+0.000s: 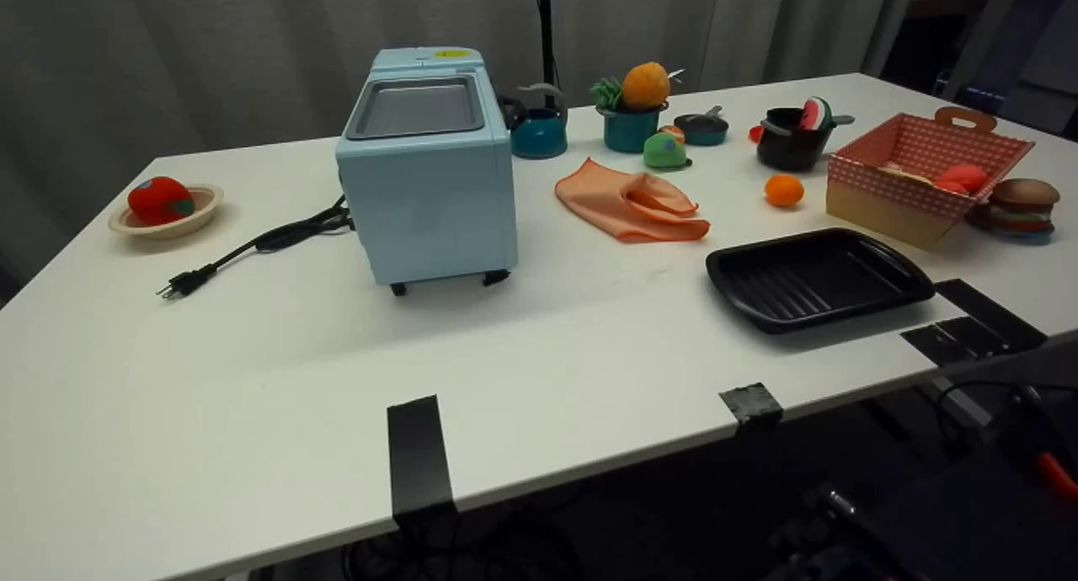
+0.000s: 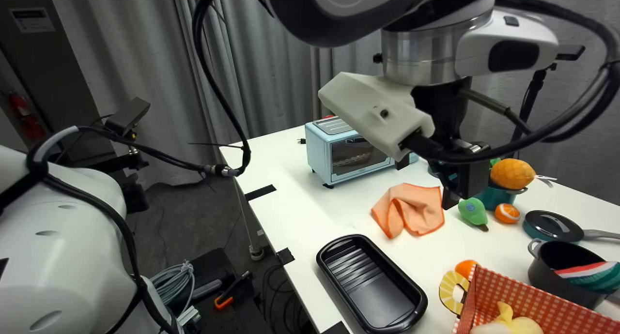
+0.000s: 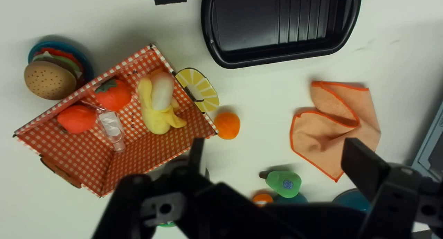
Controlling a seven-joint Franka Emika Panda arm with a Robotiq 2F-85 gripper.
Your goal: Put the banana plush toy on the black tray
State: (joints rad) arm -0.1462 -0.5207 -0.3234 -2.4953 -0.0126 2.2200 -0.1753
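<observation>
The banana plush toy (image 3: 159,119) is pale yellow, half peeled, and lies inside the red-checked basket (image 3: 155,150) in the wrist view. Part of it shows in the basket in an exterior view (image 2: 506,324). The black tray (image 3: 249,24) lies on the table near the basket and has nothing in it; it shows in both exterior views (image 1: 829,282) (image 2: 378,295). My gripper (image 3: 275,142) is open with nothing between its fingers. It hangs above the table over the cloth and green toy area, apart from the banana, and also shows in an exterior view (image 2: 426,181).
The basket also holds red tomato toys (image 3: 112,95) and a small clear bottle (image 3: 111,128). An orange fruit (image 3: 227,125) sits beside it. An orange-pink cloth (image 3: 332,135), green toy (image 3: 285,183), dark pot (image 1: 792,143), toy burger (image 3: 50,79) and blue toaster oven (image 1: 429,202) stand around.
</observation>
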